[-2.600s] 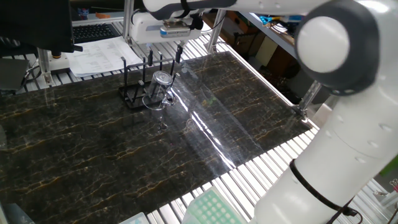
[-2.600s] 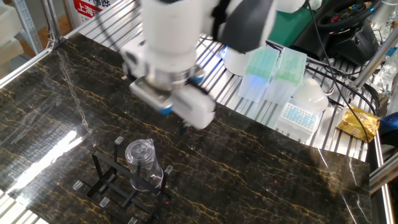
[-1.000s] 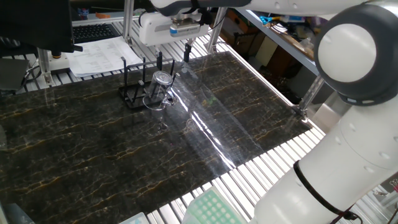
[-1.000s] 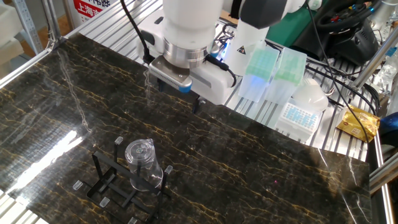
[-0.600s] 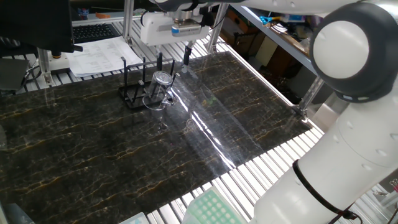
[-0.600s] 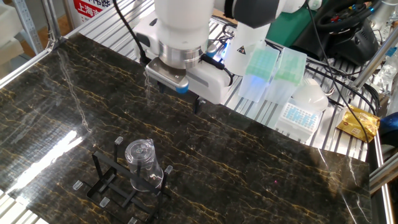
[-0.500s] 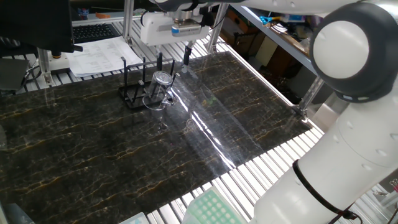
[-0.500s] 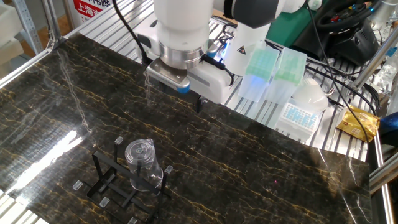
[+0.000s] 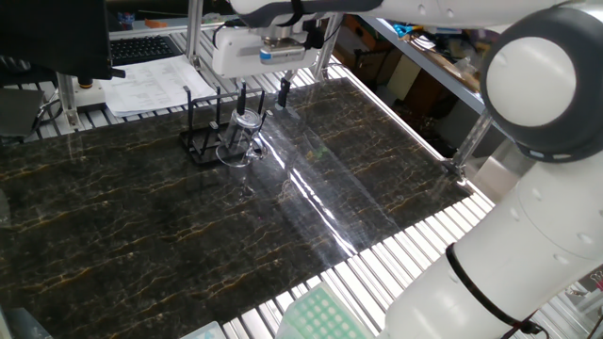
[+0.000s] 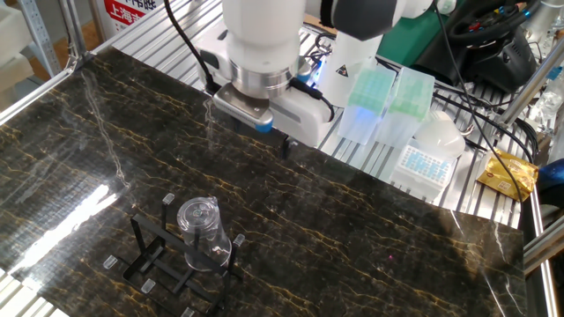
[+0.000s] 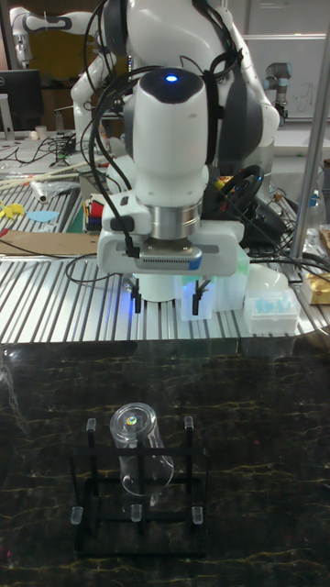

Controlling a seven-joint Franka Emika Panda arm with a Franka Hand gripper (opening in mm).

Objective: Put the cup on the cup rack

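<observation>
Pipette-tip boxes (image 10: 383, 104) — behind pincer (image 10: 248, 139)

The white Franka arm reaches in from above, its wrist vertical and a blue light lit on the joint. The white two-finger gripper (image 11: 168, 300) points straight down, its 2 short black fingers (image 11: 137, 298) spread wide apart, holding nothing, well above the desk.
</observation>
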